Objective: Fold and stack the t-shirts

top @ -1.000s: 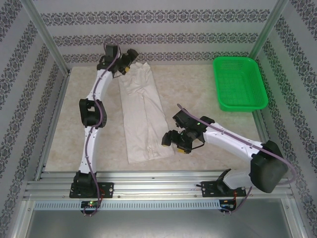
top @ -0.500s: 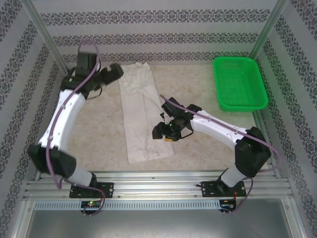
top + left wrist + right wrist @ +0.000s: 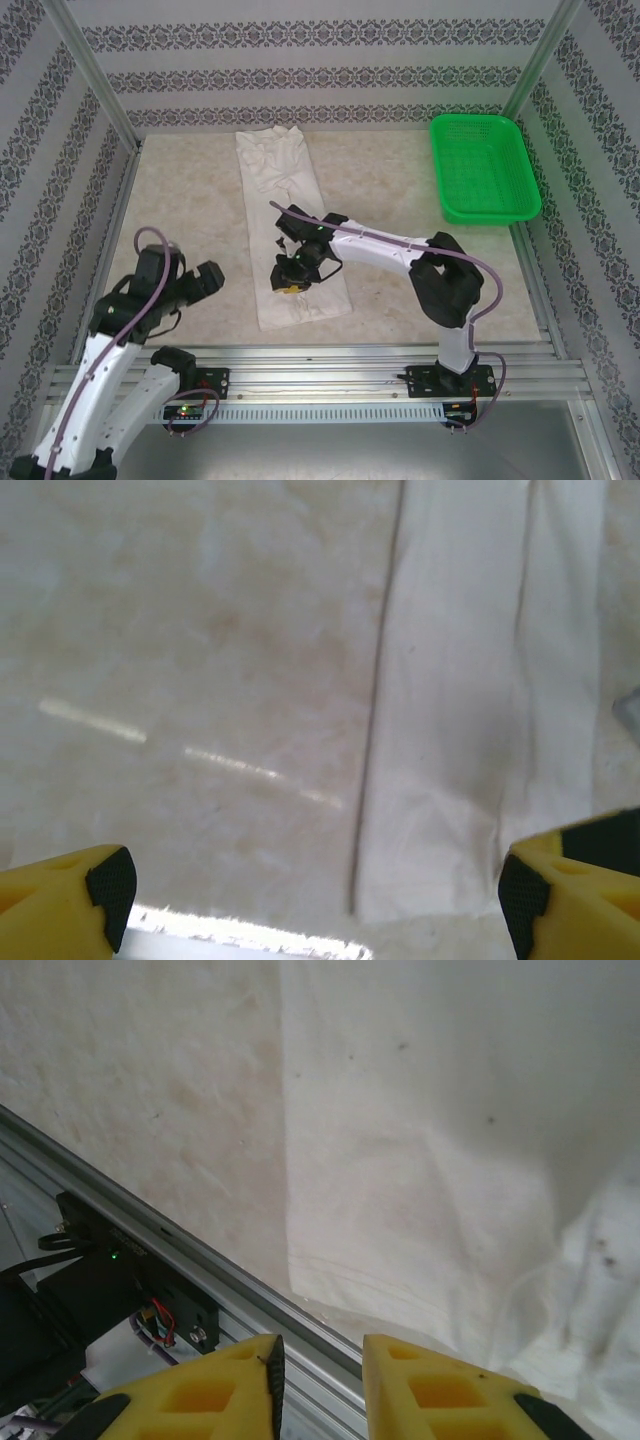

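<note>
Basket (image 3: 484,168), green, sits far right on the bench (image 3: 400,180), well apart from the folded t-shirt (image 3: 285,180) left of centre. Right gripper (image 3: 322,1345) above the cloth, narrowed to a slit, pinching nothing; left gripper (image 3: 320,900) spread wide.

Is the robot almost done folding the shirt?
Partway. The t-shirt already lies folded into one long strip. The right gripper is over its near end, jaws slightly apart, nothing visibly pinched; the left gripper is open, off the cloth. Still to do: fold the strip short and stack it.
</note>
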Robot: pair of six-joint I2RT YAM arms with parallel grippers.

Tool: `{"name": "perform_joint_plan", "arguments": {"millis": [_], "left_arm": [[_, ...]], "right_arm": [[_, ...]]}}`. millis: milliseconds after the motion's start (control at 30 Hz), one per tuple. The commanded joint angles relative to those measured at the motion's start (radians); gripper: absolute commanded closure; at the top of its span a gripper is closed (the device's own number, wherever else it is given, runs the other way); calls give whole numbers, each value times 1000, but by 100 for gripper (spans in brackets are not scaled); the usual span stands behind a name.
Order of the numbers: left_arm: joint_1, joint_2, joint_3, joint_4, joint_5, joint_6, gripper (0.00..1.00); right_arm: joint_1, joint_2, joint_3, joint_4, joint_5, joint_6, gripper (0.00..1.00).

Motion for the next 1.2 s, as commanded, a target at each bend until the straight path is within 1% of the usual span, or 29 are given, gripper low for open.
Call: {"name": "perform_joint_plan", "arguments": {"millis": [0,133,233,400,500,667,800,900,967,1033,1100,1167], "left_arm": [[-45,-58,-19,-93,-40,-92,6],[-54,-15,-9,-85,-29,-88,6],[-64,-4,-12,-79,-26,-94,6],[-88,-15,-44,-58,-9,-127,7],[-120,1,-76,-27,-6,-149,8],[-238,58,-106,25,-56,-210,8],[-363,136,-137,113,-69,-278,8],[-482,218,-158,207,-73,-344,8],[-549,281,-196,314,-39,-404,8],[-583,327,-251,416,3,-477,11],[-623,360,-287,488,3,-535,15],[-645,387,-311,552,2,-571,19]], "right_arm": [[15,64,33,-19,32,27,73],[15,125,44,-30,94,29,74],[15,138,17,-37,119,27,75],[13,49,-89,-45,181,40,73],[13,13,-146,-42,184,50,73],[9,-55,-207,-59,221,60,71],[7,-132,-230,-76,245,60,68],[3,-195,-251,-89,268,58,65],[-2,-215,-269,-74,254,51,63],[-7,-199,-281,-60,215,42,66],[-7,-185,-295,-29,181,37,69],[-8,-175,-296,-14,169,28,69]]}}
